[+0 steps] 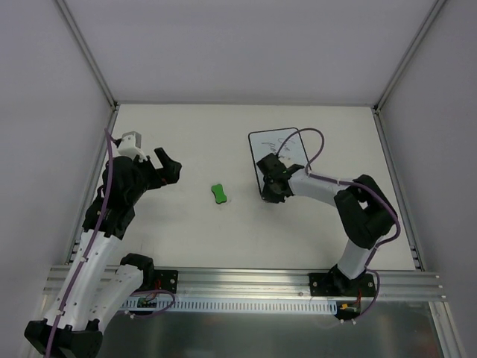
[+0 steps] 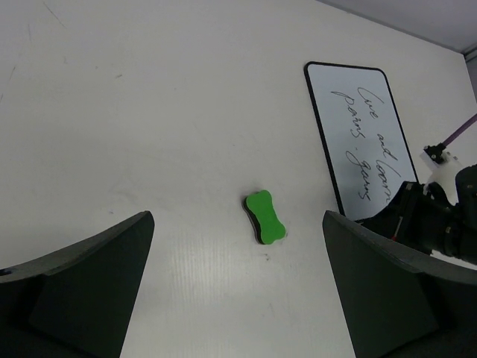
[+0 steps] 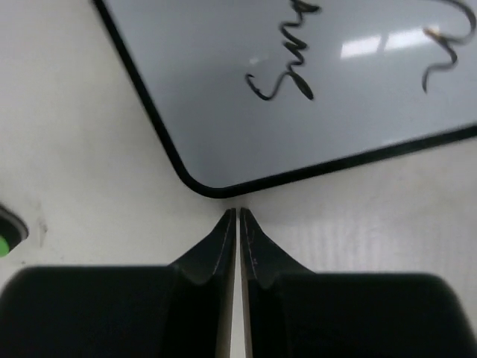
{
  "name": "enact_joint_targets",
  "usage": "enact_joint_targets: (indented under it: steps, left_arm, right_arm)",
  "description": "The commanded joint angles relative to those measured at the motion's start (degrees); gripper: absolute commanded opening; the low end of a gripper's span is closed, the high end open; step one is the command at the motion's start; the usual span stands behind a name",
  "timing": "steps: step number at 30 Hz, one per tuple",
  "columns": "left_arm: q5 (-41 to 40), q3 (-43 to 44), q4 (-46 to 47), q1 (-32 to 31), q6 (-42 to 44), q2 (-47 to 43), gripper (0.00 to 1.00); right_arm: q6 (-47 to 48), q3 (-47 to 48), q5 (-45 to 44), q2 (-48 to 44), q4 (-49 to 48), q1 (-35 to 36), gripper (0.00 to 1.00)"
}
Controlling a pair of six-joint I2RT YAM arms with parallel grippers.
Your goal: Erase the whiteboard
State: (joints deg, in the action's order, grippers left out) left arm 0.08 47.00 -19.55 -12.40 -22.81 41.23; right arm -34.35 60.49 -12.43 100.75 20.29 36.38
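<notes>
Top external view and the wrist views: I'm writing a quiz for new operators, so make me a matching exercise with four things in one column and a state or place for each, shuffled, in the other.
Column one
1. whiteboard
2. eraser
3. left gripper
4. right gripper

Column two
A. fingers spread wide, holding nothing
B. fingers pressed together, tips near a whiteboard corner
C. green, lying loose to the left of the whiteboard
D. carries dark handwriting

Pairs: 1-D, 2-C, 3-A, 4-B
</notes>
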Motion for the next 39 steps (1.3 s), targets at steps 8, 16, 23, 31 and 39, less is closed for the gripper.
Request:
enact_joint_targets:
  steps: [8, 16, 23, 31, 39]
  left_arm:
    - [4.0, -1.0, 1.4, -0.4, -2.9, 1.9, 0.99]
    - [4.7, 0.3, 1.4, -0.4, -3.3, 4.5, 0.99]
    - [4.7, 1.5, 1.3, -0.4, -2.2, 6.7, 0.99]
    - [4.6, 1.2, 1.3, -0.3, -1.5, 7.5, 0.99]
    - [5.1, 0.6, 1.4, -0.4, -1.5, 6.5, 0.99]
  right_arm:
    - [12.9, 4.8, 15.6, 0.4, 8.7, 13.5, 0.16]
    - [26.5, 7.2, 9.7, -10.0, 9.1, 1.1, 0.35]
    - [41.9, 12.8, 15.9, -4.7, 8.6, -16.3, 0.38]
    - [43.0, 22.3, 19.6, 7.3, 8.2, -26.1, 0.38]
    - [40.9, 26.6, 20.2, 14.4, 8.4, -29.4, 0.39]
